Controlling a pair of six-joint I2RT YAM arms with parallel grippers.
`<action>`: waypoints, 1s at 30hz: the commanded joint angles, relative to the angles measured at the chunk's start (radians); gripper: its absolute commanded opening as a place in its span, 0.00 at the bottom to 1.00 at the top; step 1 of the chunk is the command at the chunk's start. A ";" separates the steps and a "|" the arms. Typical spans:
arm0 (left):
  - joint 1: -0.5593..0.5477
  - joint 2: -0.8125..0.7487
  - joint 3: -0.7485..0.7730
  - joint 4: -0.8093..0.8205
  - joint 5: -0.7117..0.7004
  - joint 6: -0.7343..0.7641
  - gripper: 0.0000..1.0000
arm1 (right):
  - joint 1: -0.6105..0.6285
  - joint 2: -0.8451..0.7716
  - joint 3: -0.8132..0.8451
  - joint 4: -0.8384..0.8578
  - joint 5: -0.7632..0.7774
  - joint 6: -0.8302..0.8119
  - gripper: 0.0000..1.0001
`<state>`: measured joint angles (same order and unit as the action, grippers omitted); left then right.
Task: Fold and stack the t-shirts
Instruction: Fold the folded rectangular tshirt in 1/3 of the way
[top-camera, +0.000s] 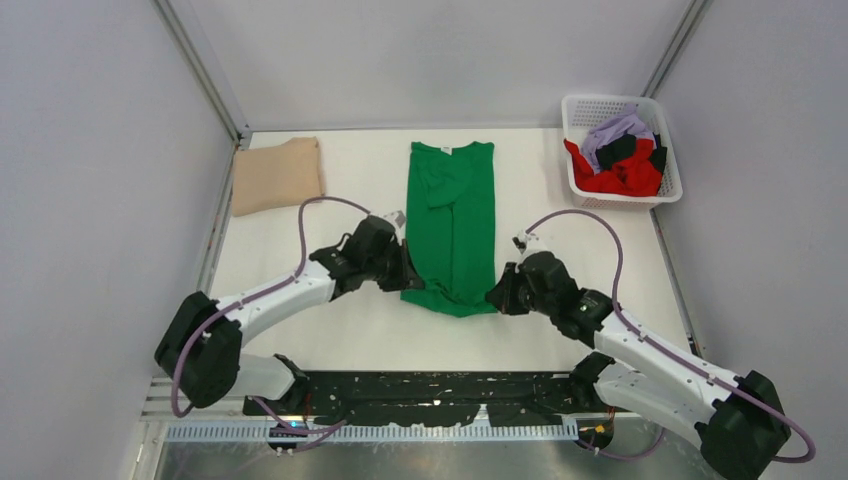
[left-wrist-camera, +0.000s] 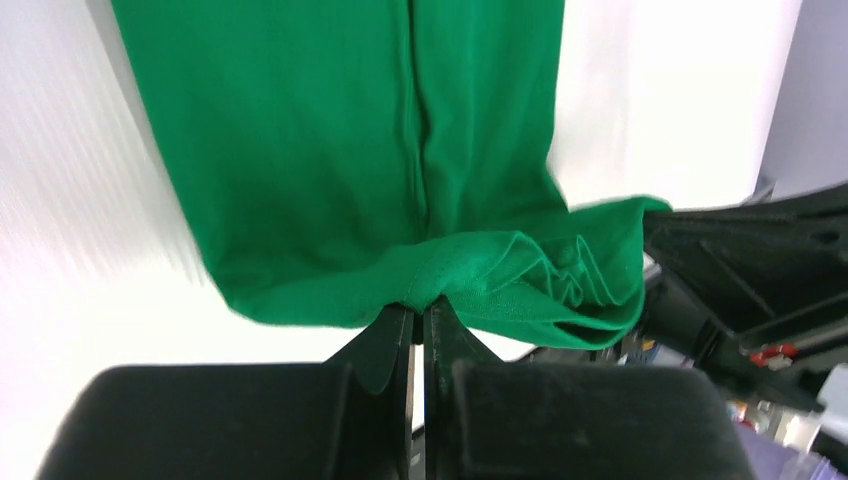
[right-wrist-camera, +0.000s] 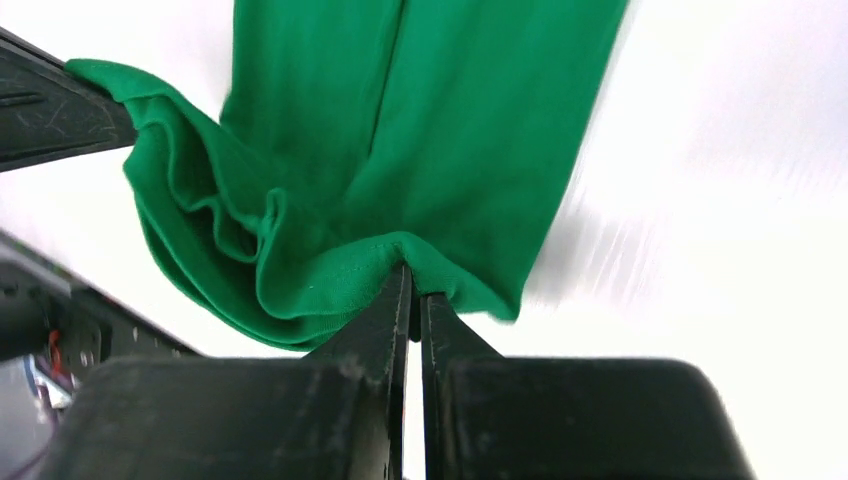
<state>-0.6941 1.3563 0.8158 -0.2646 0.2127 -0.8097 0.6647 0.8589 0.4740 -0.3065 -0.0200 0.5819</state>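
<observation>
Far left: folded tan cloth t-shirt (top-camera: 277, 176), flat on the white table (top-camera: 340, 330), well apart from both arms.
Left of centre: left gripper (left-wrist-camera: 420, 312), clenched on the near-left hem corner of the bright green cloth t-shirt (top-camera: 452, 215); from above, its fingertips are hidden under the wrist.
Centre: the green t-shirt, folded lengthwise into a long strip, near hem bunched.
Right of centre: right gripper (right-wrist-camera: 413, 288), clamped on the near-right hem corner.
Far right: white plastic lattice basket (top-camera: 610, 99) holding tangled lilac t-shirt (top-camera: 615, 128), black t-shirt (top-camera: 618, 150) and red t-shirt (top-camera: 630, 180), their outlines hard to make out.
</observation>
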 joint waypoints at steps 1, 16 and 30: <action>0.080 0.128 0.164 -0.022 0.023 0.077 0.00 | -0.101 0.119 0.108 0.180 -0.013 -0.092 0.05; 0.225 0.498 0.615 -0.146 0.016 0.175 0.00 | -0.294 0.534 0.417 0.315 -0.060 -0.189 0.05; 0.277 0.712 0.817 -0.208 0.044 0.201 0.02 | -0.376 0.816 0.569 0.344 -0.057 -0.167 0.09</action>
<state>-0.4278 2.0281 1.5665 -0.4511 0.2287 -0.6304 0.3058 1.6257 0.9813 -0.0200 -0.0902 0.4091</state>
